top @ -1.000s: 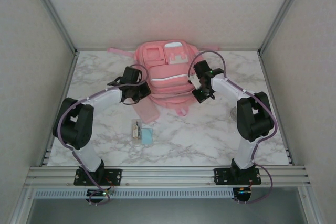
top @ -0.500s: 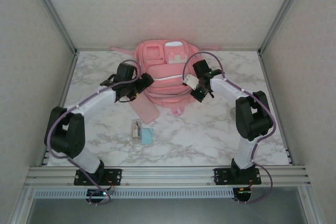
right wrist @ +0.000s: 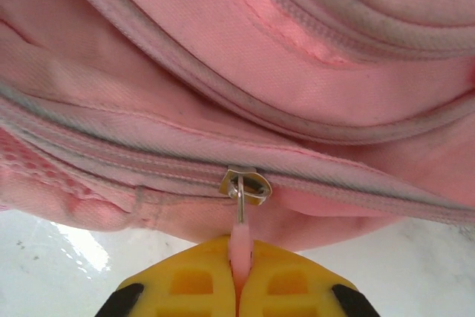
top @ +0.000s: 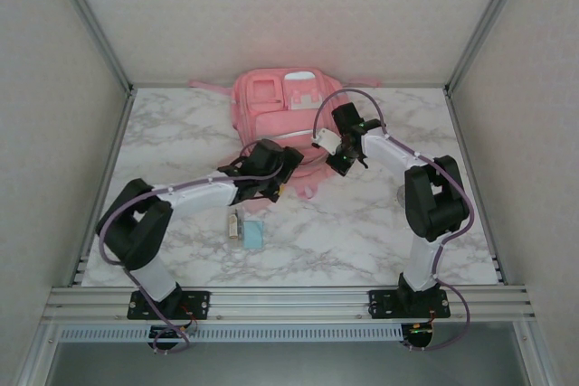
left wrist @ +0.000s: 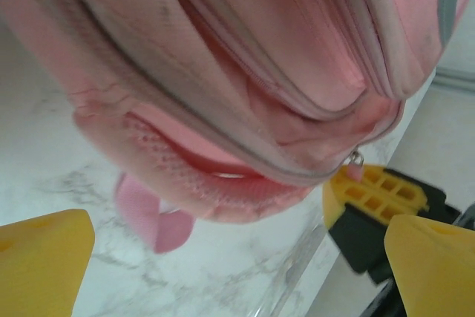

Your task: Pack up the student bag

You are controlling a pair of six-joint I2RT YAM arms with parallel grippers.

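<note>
Large pink fabric backpack (top: 276, 110) lies at far centre of white marble table (top: 380, 232). Right gripper (right wrist: 239, 276) is clamped on its pink zipper pull tab (right wrist: 240, 244) (right side). Left gripper (top: 286, 165) stands with fingers apart at the backpack's near-left edge

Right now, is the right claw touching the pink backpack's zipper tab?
Touching. The right wrist view shows the right gripper shut on the student bag's pink zipper pull.
</note>
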